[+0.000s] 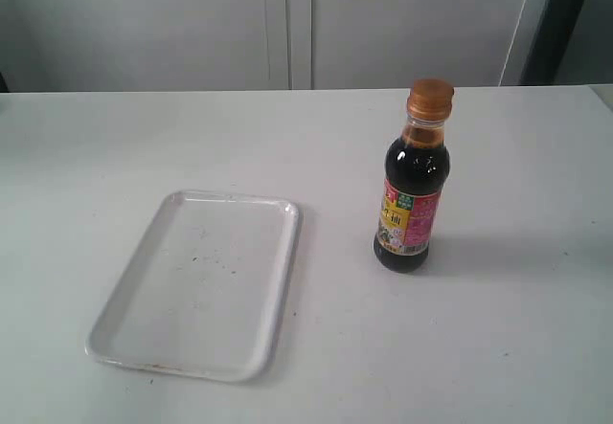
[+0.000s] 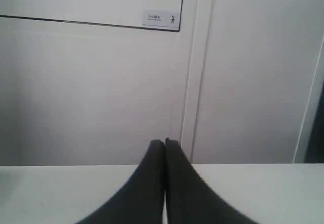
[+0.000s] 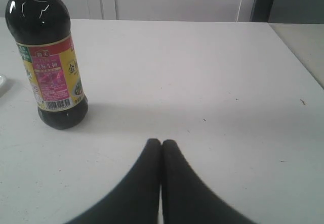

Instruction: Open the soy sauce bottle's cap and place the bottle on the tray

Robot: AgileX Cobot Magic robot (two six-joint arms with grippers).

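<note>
In the exterior view the soy sauce bottle (image 1: 412,204) stands upright right of centre on the pale worktop (image 1: 498,338). Its cap (image 1: 430,99) is down over the neck, so the opening step is not yet done. The tray (image 1: 196,285) lies at lower left of the frame, bare apart from a few specks and well apart from the bottle. Neither of my claws shows in this view. In the left wrist view my left claw (image 2: 164,144) has its two dark fingers pressed flat together with nothing between them. It points over the worktop's far edge at a grey wall, and neither bottle nor tray appears there. In the right wrist view my right claw (image 3: 161,144) is likewise pinched to nothing and carries nothing. It hangs low over the worktop with the soy sauce bottle (image 3: 50,67) ahead and off to one side, clear of the fingers, its cap cropped out of the frame. I judge the bottle fairly heavy for its size, being filled almost to the neck, stiff-walled, smooth and likely slippery, and tall enough to tip under a sideways push. I would take it across the labelled belly, where the paper gives some grip. My other claw could then lever the flip-top up by its lip.
</note>
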